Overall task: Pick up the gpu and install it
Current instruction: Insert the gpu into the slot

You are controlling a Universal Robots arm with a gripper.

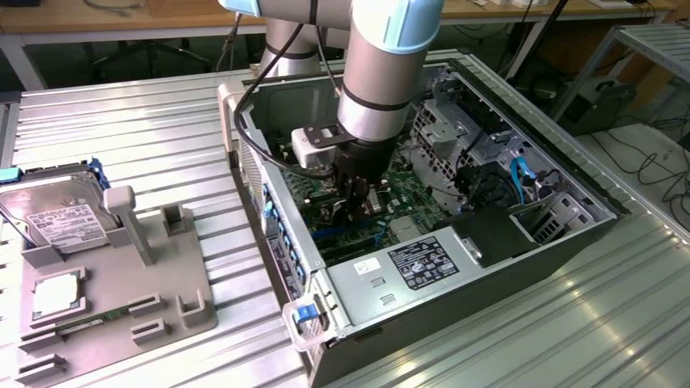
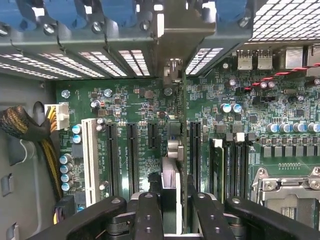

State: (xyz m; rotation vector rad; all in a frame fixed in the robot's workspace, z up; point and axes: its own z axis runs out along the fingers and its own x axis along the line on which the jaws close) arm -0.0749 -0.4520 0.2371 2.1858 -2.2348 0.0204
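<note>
One arm reaches down into your open computer case [image 1: 323, 170], and its fingers [image 2: 175, 207] are closed partway on the gpu [image 2: 184, 145], which you see edge-on, standing upright between them. The card's metal bracket [image 2: 172, 70] sits ahead of the fingers at the case's rear wall. Below the fingers lies the green motherboard [image 2: 125, 100], with black slots [image 2: 132, 157] just beside the card. Off on the table [image 1: 140, 129], a hard drive [image 1: 60, 218] rests in a grey holder [image 1: 119, 283].
</note>
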